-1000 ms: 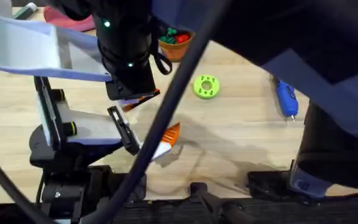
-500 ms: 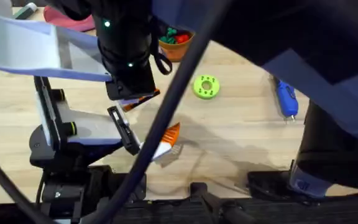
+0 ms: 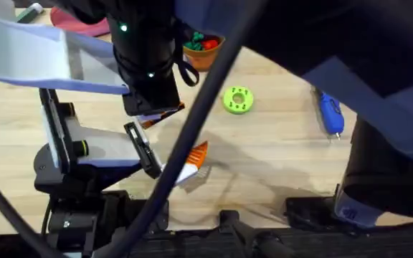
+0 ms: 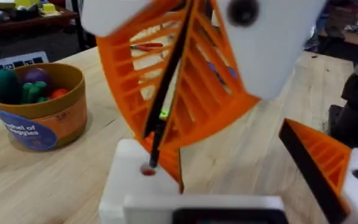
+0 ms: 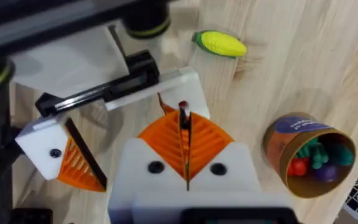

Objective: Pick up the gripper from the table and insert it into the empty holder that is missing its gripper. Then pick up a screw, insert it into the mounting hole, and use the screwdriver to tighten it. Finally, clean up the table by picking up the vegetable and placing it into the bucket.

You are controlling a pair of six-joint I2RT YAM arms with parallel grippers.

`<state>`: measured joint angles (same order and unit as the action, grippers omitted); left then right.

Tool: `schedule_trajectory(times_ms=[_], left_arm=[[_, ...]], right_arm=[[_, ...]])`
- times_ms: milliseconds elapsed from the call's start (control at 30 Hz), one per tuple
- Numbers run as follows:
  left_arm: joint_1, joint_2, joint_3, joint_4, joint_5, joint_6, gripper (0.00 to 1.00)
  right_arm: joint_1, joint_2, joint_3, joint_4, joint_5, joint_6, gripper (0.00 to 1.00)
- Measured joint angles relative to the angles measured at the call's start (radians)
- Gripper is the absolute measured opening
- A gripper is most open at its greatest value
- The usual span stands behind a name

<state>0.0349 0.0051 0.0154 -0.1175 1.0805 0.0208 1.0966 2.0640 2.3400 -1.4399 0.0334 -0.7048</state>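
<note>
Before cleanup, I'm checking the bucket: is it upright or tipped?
Upright: the bucket stands on its base, mouth up, toy vegetables inside.

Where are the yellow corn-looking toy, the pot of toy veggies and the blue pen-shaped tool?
vegetable (image 5: 220, 43): right wrist view, middle of its yellow body.
bucket (image 5: 289, 155): right wrist view, its outer side wall.
screwdriver (image 3: 329, 112): overhead view, middle of the blue barrel.

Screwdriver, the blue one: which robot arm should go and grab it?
Right, probably. The blue pen-shaped electric screwdriver lies on the right side of the wooden table, just ahead of the right arm's base, so that arm has the shorter reach.
</note>
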Motion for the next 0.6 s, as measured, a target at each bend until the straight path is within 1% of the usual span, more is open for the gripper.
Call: schedule_trajectory(times_ms=[600], left_arm=[[0.0,0.0,0.0,0.0,0.0,0.0,0.985]], right_arm=[[0.0,0.0,-0.033,0.022,0.0,0.0,0.006]])
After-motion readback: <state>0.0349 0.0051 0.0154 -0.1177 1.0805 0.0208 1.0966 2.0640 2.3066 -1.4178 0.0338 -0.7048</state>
